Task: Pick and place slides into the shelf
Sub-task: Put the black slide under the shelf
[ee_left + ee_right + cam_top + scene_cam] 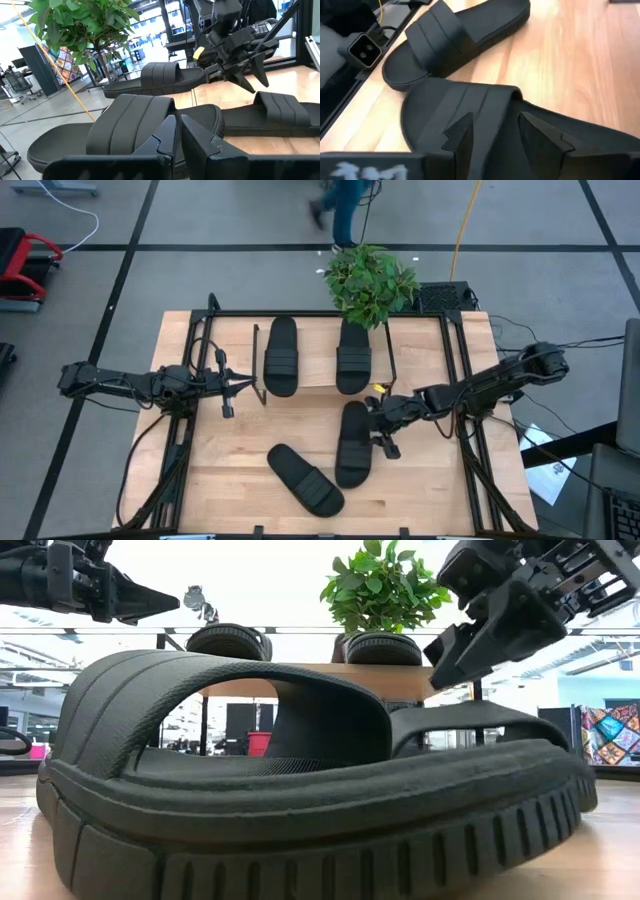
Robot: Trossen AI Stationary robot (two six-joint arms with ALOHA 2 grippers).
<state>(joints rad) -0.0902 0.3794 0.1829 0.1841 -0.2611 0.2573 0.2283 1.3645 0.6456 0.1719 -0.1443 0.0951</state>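
My right claw (383, 427) hangs low over the table (430, 490), just above the strap end of a black slide (353, 442) that lies lengthwise near the middle. The fingers (462, 135) are spread apart, one over the ribbed strap and the other over the footbed past its edge, with nothing gripped between them. A second slide (305, 479) lies slanted on the table beside it, toward the front edge, the two close together at their near ends. The other two slides (281, 356) (353, 355) already sit side by side on the plank top of the shelf (315, 340), at the back of the table. My left claw (243, 384) waits off the shelf's left end, level with it; its fingers (165, 142) are nearly together, only a narrow gap between them, holding nothing. A potted plant (370, 282) stands behind the shelf.
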